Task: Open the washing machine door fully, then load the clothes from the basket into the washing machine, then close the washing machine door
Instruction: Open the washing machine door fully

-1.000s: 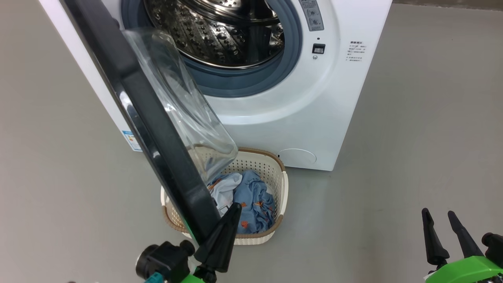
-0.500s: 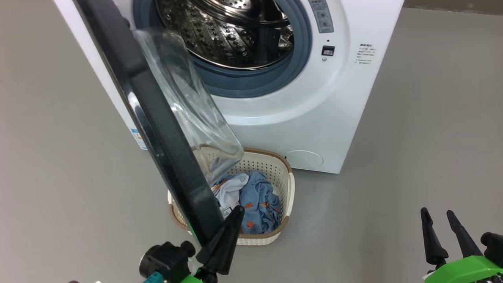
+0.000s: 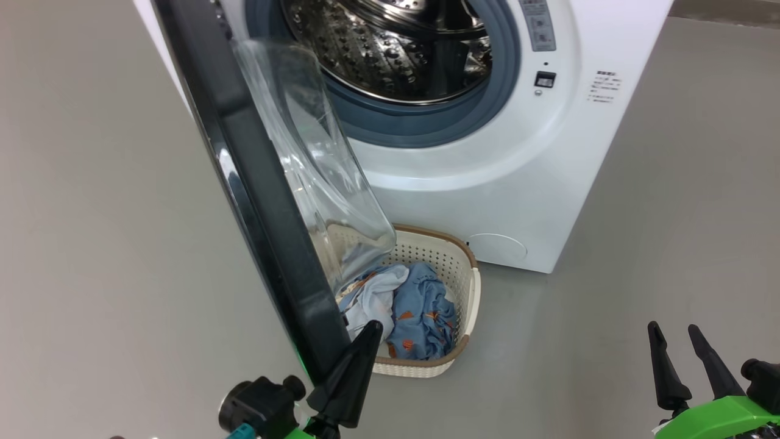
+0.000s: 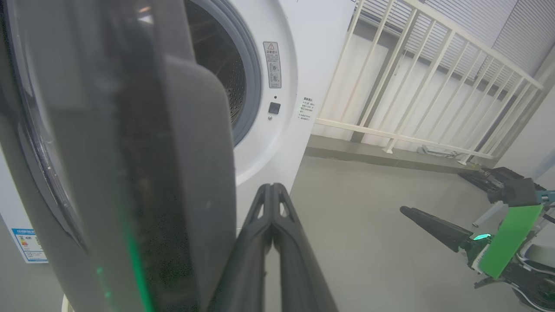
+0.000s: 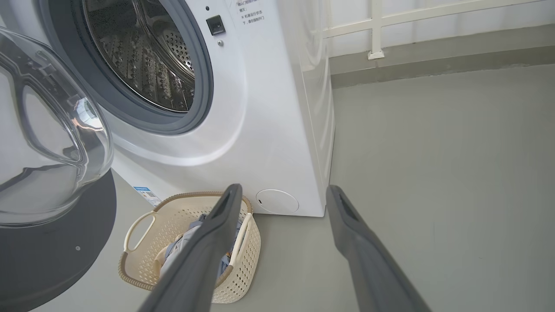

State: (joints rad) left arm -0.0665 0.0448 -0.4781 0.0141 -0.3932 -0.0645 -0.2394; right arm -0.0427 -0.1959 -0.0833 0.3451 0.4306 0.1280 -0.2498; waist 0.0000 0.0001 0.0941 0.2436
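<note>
From the head view, the door (image 3: pixel 268 201) stands partly swung out from the machine (image 3: pixel 487 183), its glass bulge hanging over the basket (image 3: pixel 445 256) on the floor just in front. The clothes (image 3: pixel 420 311) lie heaped in the basket. The left tool (image 3: pixel 368 338), pinched closed and empty, lies by the door's free edge, inner side. The right tool (image 3: pixel 673 341) hangs spread, well right of the door.

From the left wrist, the closed left tool (image 4: pixel 272 195) points at the machine, the door's rim (image 4: pixel 130 151) just beside it; I cannot tell whether they touch. I reckon the door is stiff, heavy and glossy, so push the black ring, not the glass.

From the right wrist, the open, empty right tool (image 5: pixel 284 190) points past the basket (image 5: pixel 143 260). The clothes (image 5: pixel 182 247) look soft and light; pinch the top fold.
</note>
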